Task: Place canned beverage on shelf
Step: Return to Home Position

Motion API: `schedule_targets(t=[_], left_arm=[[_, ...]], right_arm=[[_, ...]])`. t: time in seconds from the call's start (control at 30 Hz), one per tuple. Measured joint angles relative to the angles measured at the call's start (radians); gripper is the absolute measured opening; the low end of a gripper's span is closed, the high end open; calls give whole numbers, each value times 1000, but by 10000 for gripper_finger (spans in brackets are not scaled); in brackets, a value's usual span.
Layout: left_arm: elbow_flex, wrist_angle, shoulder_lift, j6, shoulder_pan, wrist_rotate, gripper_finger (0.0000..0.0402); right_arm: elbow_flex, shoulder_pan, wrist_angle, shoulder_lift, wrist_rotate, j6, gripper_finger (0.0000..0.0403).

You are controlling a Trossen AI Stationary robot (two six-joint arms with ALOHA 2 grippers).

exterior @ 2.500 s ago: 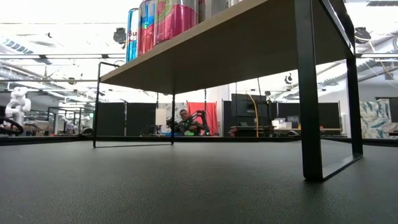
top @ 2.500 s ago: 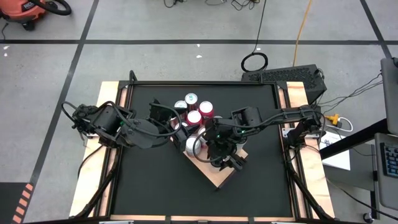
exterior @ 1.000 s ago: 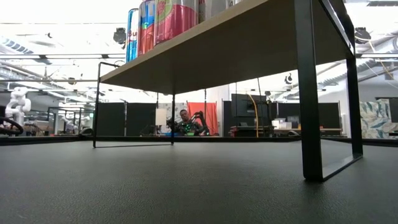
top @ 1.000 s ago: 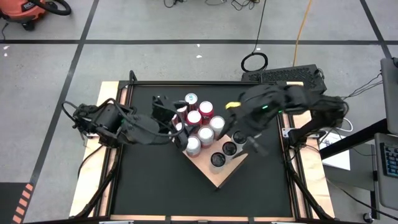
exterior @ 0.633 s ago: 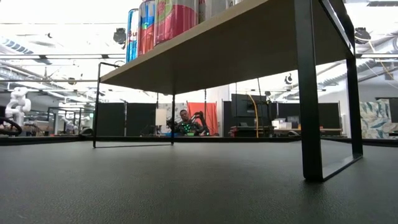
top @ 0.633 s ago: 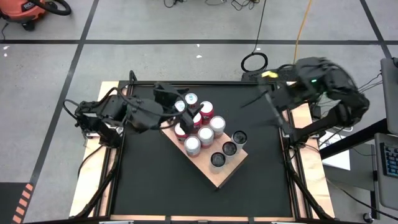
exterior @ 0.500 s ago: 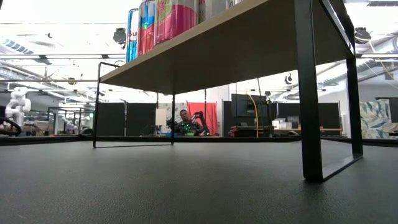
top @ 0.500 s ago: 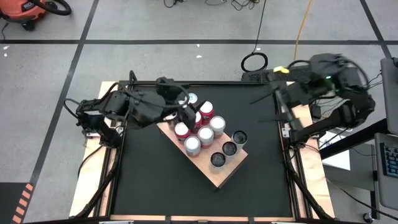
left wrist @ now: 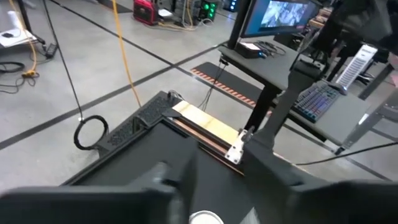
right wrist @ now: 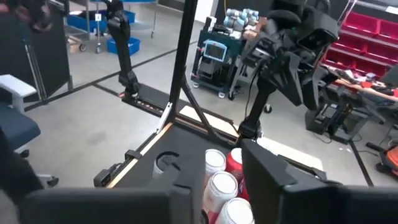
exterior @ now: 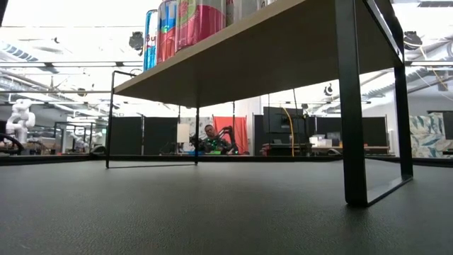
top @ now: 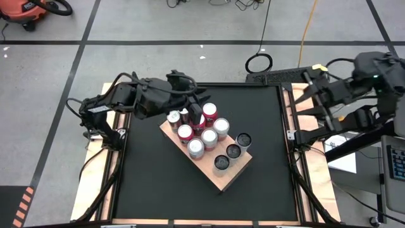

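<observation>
The thick pale wooden shelf (top: 223, 182) is sitting diagonally on the black counter (top: 152, 190), carrying rows of upright white, red and dark-topped aluminium soda cans (top: 209, 138) clear of both jaws. The left jaws are hovering released over the shelf's far end. The right jaws, also released, are hanging beyond the counter's far right corner.

You are looking at one black counter (top: 158, 183) with one wooden shelf (top: 223, 180) standing on it. Eleven cans are showing on the shelf: five white or silver-topped cans (top: 209, 136), three red cans (top: 209, 111) and three dark-topped cans (top: 233, 151). Two dark arms are showing. The left arm (top: 136, 98) is covering one corner of the shelf, so you cannot count there. One person (exterior: 209, 136) is showing far behind.
</observation>
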Motion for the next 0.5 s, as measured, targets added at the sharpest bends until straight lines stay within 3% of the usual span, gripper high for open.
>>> schedule_targets(t=[0.13, 0.23, 0.4, 0.5], left_arm=[[0, 0, 0, 0, 6, -4, 53], [0, 4, 6, 2, 9, 10, 12], [-1, -10, 18, 130, 3, 155, 3], [-1, -44, 9, 190, -17, 186, 1]], right_arm=[[0, 0, -36, -29, 51, 25, 38], [0, 0, -57, -47, 54, 42, 8], [0, 0, -68, -59, 53, 64, 7], [-1, 0, -78, -65, 54, 65, 2]])
